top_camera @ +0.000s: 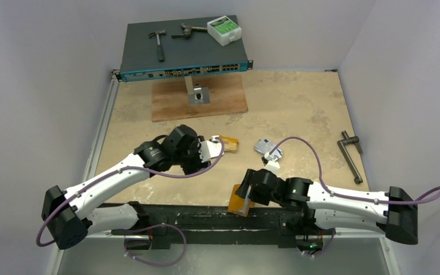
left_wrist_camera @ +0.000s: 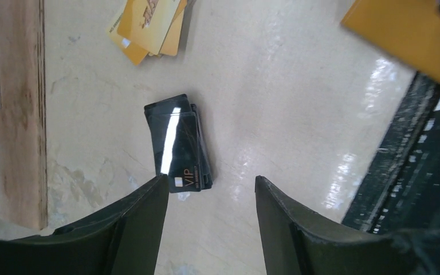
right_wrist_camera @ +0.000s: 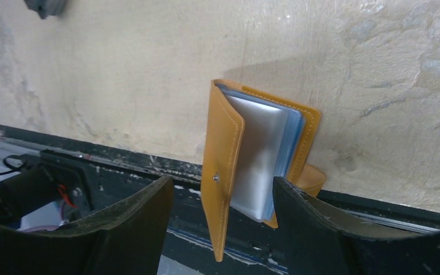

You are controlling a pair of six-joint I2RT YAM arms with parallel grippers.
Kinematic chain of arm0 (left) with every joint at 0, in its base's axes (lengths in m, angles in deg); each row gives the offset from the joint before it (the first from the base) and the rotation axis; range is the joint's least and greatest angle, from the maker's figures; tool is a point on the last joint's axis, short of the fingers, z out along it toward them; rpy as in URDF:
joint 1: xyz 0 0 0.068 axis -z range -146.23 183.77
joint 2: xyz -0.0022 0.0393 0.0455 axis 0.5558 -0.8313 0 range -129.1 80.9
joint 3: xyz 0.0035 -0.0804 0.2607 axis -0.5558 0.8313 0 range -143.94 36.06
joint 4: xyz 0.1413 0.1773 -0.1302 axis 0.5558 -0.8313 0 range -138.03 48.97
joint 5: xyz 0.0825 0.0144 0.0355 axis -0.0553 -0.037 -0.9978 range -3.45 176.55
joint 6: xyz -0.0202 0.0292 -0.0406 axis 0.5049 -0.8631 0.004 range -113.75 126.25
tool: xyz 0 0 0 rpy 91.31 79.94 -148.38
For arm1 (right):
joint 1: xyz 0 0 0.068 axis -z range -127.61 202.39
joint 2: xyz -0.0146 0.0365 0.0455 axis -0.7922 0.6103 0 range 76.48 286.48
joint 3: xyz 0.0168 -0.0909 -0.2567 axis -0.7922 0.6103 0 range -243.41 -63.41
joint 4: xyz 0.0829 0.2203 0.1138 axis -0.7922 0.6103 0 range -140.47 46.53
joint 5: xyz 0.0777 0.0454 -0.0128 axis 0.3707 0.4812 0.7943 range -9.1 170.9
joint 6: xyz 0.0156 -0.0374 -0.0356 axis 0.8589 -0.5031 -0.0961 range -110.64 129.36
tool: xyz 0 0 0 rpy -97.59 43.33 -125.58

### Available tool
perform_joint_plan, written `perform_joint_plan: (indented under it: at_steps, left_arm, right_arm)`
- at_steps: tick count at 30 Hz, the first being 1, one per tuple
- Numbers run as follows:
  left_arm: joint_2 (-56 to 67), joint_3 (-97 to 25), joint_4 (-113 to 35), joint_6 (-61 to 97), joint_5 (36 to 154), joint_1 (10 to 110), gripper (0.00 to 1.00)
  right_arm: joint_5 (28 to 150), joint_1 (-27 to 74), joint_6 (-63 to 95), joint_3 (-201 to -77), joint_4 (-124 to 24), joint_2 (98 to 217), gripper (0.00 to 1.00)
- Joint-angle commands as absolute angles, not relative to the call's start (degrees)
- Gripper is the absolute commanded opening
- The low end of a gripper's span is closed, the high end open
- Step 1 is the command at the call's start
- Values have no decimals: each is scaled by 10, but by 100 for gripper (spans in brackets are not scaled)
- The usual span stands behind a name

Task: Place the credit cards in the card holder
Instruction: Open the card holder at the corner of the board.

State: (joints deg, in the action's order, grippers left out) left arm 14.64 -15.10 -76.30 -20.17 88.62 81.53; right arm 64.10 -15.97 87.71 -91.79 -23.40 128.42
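Note:
The card holder, an orange wallet, lies half open, its cover raised, at the table's front rim, with clear sleeves showing inside. It also shows in the top view. My right gripper is open with a finger on each side of the holder's lower part; in the top view it is right at the holder. A pile of black credit cards lies just ahead of my open, empty left gripper. Orange-gold cards lie further off. Silvery cards lie to the right.
A network switch at the back carries a hammer, a second tool and a white-green box. A wooden board holds a metal bracket. A black crank handle lies at the right. A black rail runs along the front edge.

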Motion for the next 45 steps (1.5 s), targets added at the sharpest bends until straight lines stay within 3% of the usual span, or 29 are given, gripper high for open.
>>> perform_joint_plan:
  at_steps: [1, 7, 13, 15, 21, 27, 30, 32, 35, 37, 42, 45]
  left_arm:
    - [182, -212, -876, -122, 1020, 806, 58]
    - [166, -256, -900, -12, 1093, 808, 64]
    - [167, -235, -849, 57, 1092, 807, 71]
    - [167, -218, -836, 94, 1093, 807, 80]
    - [172, -162, -797, 158, 1108, 807, 81]
    - [164, -107, -739, 245, 1110, 808, 85]
    - [163, -88, -706, 261, 1119, 812, 87]
    - [159, -86, -701, 251, 1117, 811, 87]
    - [164, -87, -701, 219, 1105, 811, 87]
    - [170, -83, -705, 198, 1095, 811, 87]
    - [190, -76, -721, 148, 1091, 811, 86]
    - [200, -72, -730, 120, 1083, 811, 86]
  right_arm:
    - [663, -162, 876, -945, -241, 1316, 65]
    - [658, -163, 854, -943, -306, 1300, 59]
    - [677, -163, 796, -969, -356, 1322, 54]
    - [688, -163, 782, -971, -372, 1332, 52]
    - [715, -163, 785, -957, -424, 1342, 42]
    - [746, -137, 783, -936, -479, 1368, 17]
    - [778, -109, 770, -932, -501, 1395, 11]
    - [791, -98, 756, -940, -501, 1406, 14]
    - [777, -84, 731, -965, -436, 1384, 46]
    - [752, -80, 711, -989, -382, 1352, 57]
    - [710, -67, 674, -1033, -263, 1320, 60]
    - [713, -60, 655, -1026, -262, 1348, 59]
